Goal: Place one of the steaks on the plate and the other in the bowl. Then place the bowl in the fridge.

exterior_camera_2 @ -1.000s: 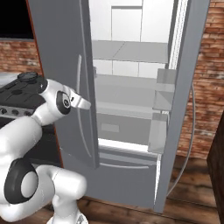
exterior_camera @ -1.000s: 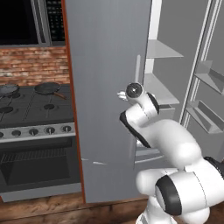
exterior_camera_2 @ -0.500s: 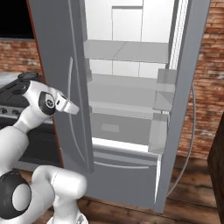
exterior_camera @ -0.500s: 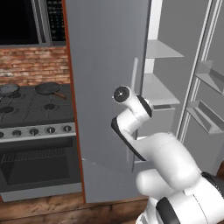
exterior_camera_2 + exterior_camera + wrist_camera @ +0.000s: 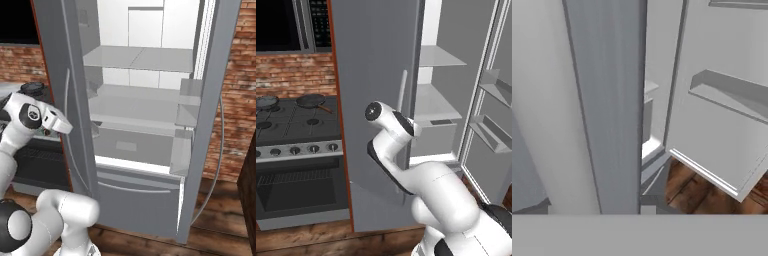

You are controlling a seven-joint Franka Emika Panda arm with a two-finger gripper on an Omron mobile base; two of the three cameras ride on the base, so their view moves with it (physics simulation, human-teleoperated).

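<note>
A white robot arm is pulling the fridge's left door open by its handle, the right door already swung wide, the white shelves bare and lit. The left door (image 5: 376,90) is standing partly open in front of the fridge, its long thin handle (image 5: 403,95) just behind the arm's upper joints; the right door (image 5: 215,110) is angling out toward the brick wall, its bins showing nothing inside. The left door is being opened, by the look of it, so that a bowl can go onto a shelf, which would put the job somewhere in its fridge stage.

The camera on the hand is looking down along the edge of the left door at the gap below it, the bottom drawer and a patch of wooden floor (image 5: 687,190). The fingertips are showing at the bottom of the hand camera's view, spread apart with the left door's handle between them.

Neither steak, the blue plate nor the bowl is appearing in these pictures, and where they lie cannot be told. Two black frying pans (image 5: 311,101) are sitting at the back of the stove, well apart from the arm, under the dark oven (image 5: 281,25) set in the wall.
</note>
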